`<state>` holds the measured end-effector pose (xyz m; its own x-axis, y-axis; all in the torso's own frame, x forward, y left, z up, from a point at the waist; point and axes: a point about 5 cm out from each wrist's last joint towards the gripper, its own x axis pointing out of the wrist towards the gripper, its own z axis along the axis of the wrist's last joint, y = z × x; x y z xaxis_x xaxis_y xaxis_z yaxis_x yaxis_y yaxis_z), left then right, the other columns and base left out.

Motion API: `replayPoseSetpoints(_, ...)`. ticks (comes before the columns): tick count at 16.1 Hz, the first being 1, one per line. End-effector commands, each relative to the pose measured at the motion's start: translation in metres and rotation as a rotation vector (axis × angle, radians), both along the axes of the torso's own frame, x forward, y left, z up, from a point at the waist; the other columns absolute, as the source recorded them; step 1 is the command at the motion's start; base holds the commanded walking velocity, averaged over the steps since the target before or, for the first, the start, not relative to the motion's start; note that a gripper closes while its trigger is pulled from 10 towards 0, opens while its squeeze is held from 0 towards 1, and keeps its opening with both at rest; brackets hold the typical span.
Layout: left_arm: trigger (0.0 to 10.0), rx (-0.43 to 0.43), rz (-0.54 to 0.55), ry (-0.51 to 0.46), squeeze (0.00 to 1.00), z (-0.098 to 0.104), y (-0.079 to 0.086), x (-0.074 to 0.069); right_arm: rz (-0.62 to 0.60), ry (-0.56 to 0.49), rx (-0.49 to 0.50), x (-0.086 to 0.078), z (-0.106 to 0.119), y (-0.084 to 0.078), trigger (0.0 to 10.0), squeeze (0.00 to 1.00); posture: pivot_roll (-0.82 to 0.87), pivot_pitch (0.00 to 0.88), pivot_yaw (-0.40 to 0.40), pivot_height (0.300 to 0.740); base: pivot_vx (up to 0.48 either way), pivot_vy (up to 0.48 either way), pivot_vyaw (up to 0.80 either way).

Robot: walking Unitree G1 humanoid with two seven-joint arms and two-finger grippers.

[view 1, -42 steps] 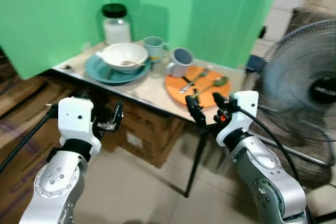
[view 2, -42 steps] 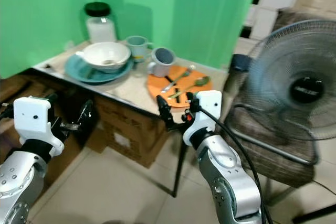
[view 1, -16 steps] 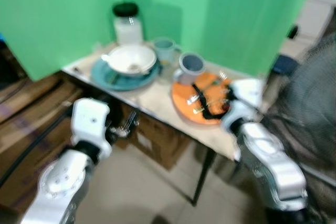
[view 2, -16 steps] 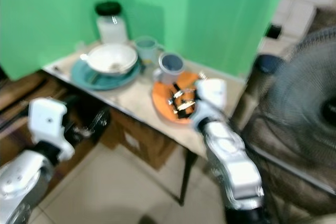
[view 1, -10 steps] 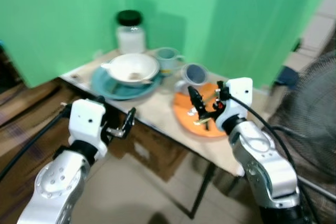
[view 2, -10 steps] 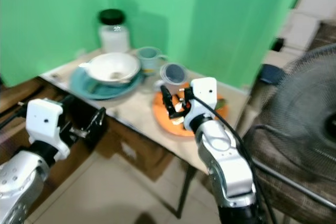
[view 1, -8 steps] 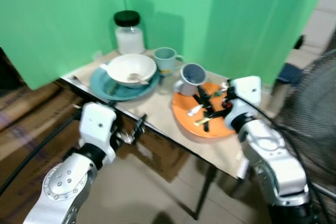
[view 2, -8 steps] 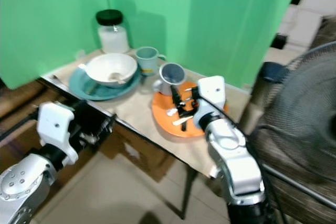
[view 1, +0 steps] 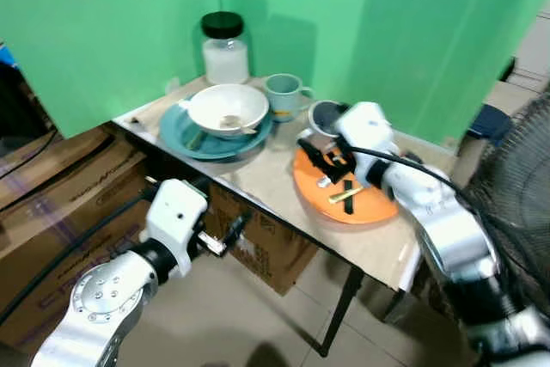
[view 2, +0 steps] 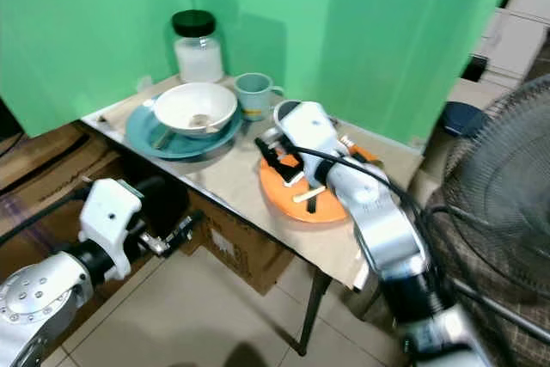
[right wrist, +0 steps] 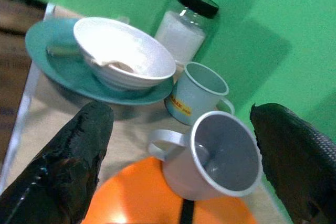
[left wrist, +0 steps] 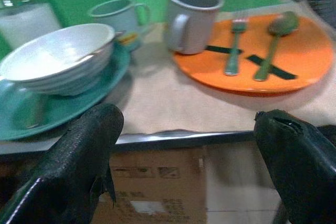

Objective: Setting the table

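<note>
Two spread fingers of the right gripper (view 1: 320, 154) hover over the orange plate (view 1: 369, 208) near the tabletop's right edge; a careless dip could topple the grey mug (right wrist: 216, 156). Left gripper (view 1: 225, 235), also apart, waits below.

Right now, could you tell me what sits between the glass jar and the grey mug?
The pale green mug stands between the glass jar and the grey mug, clearest in the right wrist view.

A plain green backdrop (view 1: 103, 23) fills the upper part of the frame. Brown cardboard boxes (view 1: 60, 186) stand at the lower left. A round grey wire-grille standing fan (view 2: 507, 178) is at the right edge
</note>
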<state>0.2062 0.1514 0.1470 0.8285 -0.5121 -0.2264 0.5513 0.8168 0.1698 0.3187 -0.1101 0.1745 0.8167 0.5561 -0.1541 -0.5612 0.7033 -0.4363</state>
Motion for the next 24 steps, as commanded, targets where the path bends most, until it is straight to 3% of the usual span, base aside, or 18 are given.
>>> replayPoseSetpoints(1, 10.0, -0.007, -0.044, 0.012, 0.00, 0.000, -0.003, 0.000, 0.058, 0.004, -0.067, 0.006, -0.004, 0.007, 10.0, 0.17, 0.09, 0.000, 0.016, 0.740, 0.000, 0.000, 0.00)
replayPoseSetpoints(2, 10.0, -0.015, -0.078, 0.015, 0.00, 0.001, -0.005, 0.001, 0.068, 0.011, -0.097, 0.020, -0.010, 0.014, 10.0, 0.00, 0.09, 0.000, 0.015, 0.740, 0.000, 0.000, 0.00)
replayPoseSetpoints(6, 10.0, -0.009, -0.114, 0.014, 0.00, 0.003, -0.007, 0.003, 0.092, 0.075, -0.210, 0.035, -0.027, 0.019, 10.0, 0.00, 0.10, 0.000, 0.009, 0.740, 0.000, 0.000, 0.00)
replayPoseSetpoints(7, 10.0, -0.008, -0.117, 0.015, 0.00, 0.003, -0.007, 0.003, 0.050, 0.067, -0.234, 0.043, -0.028, 0.016, 8.5, 0.00, 0.10, 0.000, 0.006, 0.740, 0.000, 0.000, 0.00)
replayPoseSetpoints(8, 10.0, -0.008, -0.118, 0.016, 0.00, 0.003, -0.006, 0.002, -0.004, 0.054, -0.230, 0.051, -0.028, 0.013, 0.0, 0.00, 0.10, 0.000, 0.002, 0.740, 0.000, 0.000, 0.00)
replayPoseSetpoints(24, 10.0, -0.017, -0.171, 0.041, 0.00, 0.002, -0.011, -0.002, -0.091, 0.075, -0.277, 0.064, -0.040, 0.004, 0.0, 0.00, 0.11, 0.000, 0.001, 0.740, 0.000, 0.000, 0.00)
